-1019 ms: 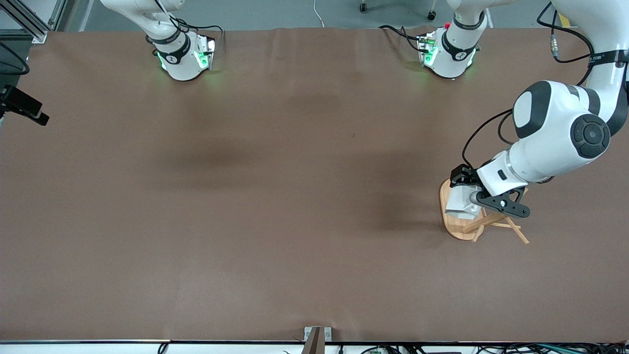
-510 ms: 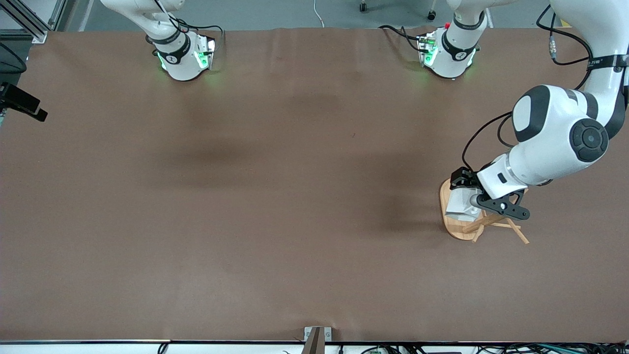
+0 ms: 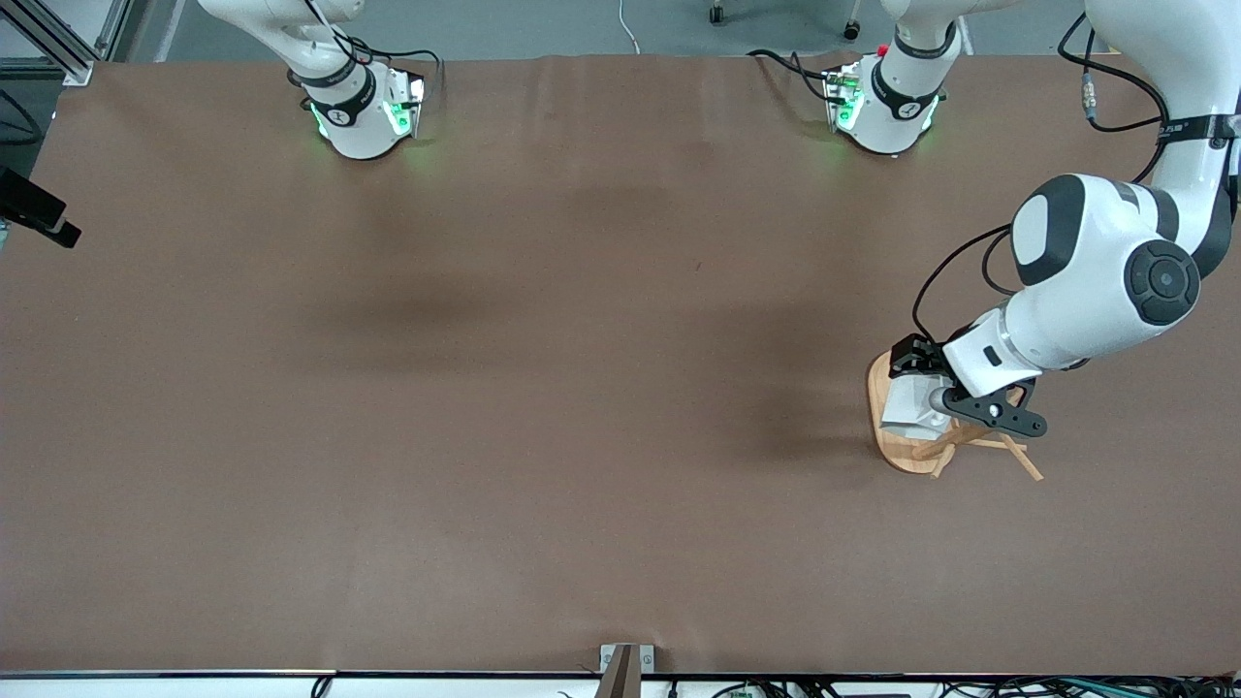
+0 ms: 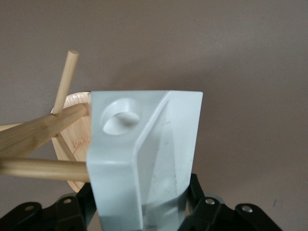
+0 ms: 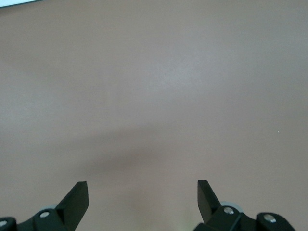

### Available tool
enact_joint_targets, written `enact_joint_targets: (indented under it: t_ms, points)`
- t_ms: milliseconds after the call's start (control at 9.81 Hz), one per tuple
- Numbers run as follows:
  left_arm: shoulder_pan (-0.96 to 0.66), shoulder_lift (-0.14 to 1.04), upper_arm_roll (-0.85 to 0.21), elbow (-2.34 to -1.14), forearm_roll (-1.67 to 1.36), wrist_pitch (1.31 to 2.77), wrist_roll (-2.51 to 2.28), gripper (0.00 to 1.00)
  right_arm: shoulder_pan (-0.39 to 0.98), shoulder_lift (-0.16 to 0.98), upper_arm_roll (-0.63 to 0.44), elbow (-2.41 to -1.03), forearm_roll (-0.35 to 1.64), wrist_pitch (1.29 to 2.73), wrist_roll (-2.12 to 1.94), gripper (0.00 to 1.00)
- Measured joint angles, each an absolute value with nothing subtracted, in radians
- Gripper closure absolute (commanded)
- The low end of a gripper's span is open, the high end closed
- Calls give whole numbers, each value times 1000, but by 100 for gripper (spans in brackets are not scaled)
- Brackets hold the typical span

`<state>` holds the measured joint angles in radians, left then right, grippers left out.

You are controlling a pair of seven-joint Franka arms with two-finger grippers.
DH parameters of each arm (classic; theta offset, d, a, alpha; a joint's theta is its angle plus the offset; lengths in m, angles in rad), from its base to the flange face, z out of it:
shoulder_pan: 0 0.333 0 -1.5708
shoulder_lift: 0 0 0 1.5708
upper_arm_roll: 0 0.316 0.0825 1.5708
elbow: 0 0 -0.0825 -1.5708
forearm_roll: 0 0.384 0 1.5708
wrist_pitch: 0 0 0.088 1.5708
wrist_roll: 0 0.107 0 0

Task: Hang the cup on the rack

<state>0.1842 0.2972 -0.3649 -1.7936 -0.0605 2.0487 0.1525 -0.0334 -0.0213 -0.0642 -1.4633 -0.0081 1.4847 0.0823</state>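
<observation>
My left gripper [image 3: 921, 384] is shut on the white faceted cup [image 3: 909, 407] and holds it over the oval base of the bamboo rack [image 3: 890, 448]. In the left wrist view the cup [image 4: 163, 144] stands between the black fingers [image 4: 204, 204], and its blocky handle with the round hole [image 4: 120, 115] is against the rack [image 4: 33, 134]. One thin peg [image 4: 43, 168] runs up to the handle's side and is hidden there. The hole looks empty from this side. My right gripper [image 5: 142, 192] is open and empty over bare table.
The rack's slanted pegs [image 3: 1018, 458] stick out toward the left arm's end of the table. A black part of the right hand [image 3: 39, 218] shows at the table edge at the right arm's end. The brown table [image 3: 582, 388] is bare elsewhere.
My left gripper has shifted slightly with the cup, staying over the rack's base. The black part of the right hand has drifted outward at the right arm's end of the table.
</observation>
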Motion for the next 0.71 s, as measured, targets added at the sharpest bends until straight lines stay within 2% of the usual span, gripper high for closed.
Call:
enact_joint_targets:
  t_ms: [306, 510, 611, 713]
  points:
    - [185, 307, -343, -1794, -60, 2055, 156, 96, -51, -11, -66, -1476, -8, 1568, 80, 0]
    - [185, 312, -325, -1794, -60, 2055, 162, 91, -61, -4, -66, -1478, -8, 1574, 54, 0]
    - [185, 316, -317, -1794, -52, 2056, 167, 80, -61, -4, -66, -1477, -8, 1569, 49, 0]
    - [185, 320, -313, -1793, -36, 2057, 168, 62, -62, -4, -66, -1477, -9, 1564, 47, 0]
